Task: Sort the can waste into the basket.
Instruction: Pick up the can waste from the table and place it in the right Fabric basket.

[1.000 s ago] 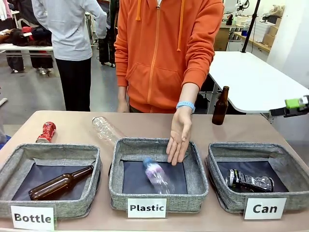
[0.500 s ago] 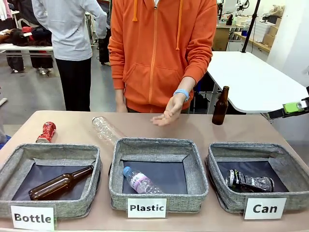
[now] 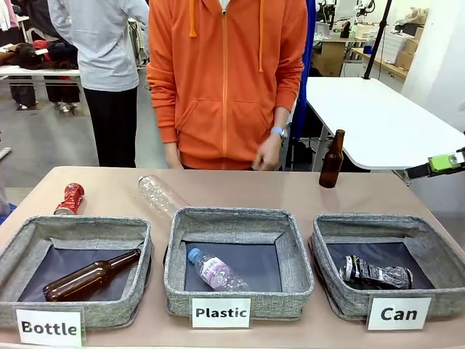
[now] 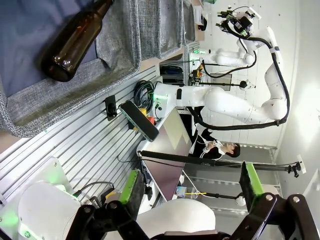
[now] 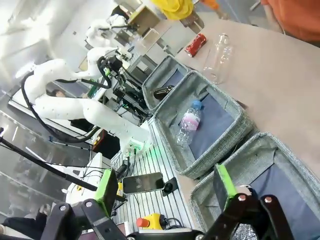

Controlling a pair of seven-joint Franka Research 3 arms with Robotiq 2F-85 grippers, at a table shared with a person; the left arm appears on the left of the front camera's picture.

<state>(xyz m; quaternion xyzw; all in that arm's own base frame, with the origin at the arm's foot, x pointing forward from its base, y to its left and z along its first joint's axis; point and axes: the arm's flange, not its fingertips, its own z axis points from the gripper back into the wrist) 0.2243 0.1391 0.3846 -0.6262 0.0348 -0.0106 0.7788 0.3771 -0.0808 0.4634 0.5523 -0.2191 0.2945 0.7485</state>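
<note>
Front view: three grey baskets stand in a row on the counter (image 3: 240,190). The Can basket (image 3: 429,240), at right, holds the black and silver can (image 3: 374,273). The red can (image 3: 70,198) lies on the counter behind the Bottle basket (image 3: 80,229), well apart from the Can basket. The Bottle basket holds a brown bottle (image 3: 91,276), the Plastic basket (image 3: 236,222) a plastic bottle (image 3: 216,273). The right fingers (image 3: 442,160) hang past the counter's right edge.
Left wrist view: left fingers (image 4: 132,187) spread wide, holding nothing.
Right wrist view: right fingers (image 5: 106,186) spread wide, empty; the Can basket (image 5: 265,150) shows between them
</note>
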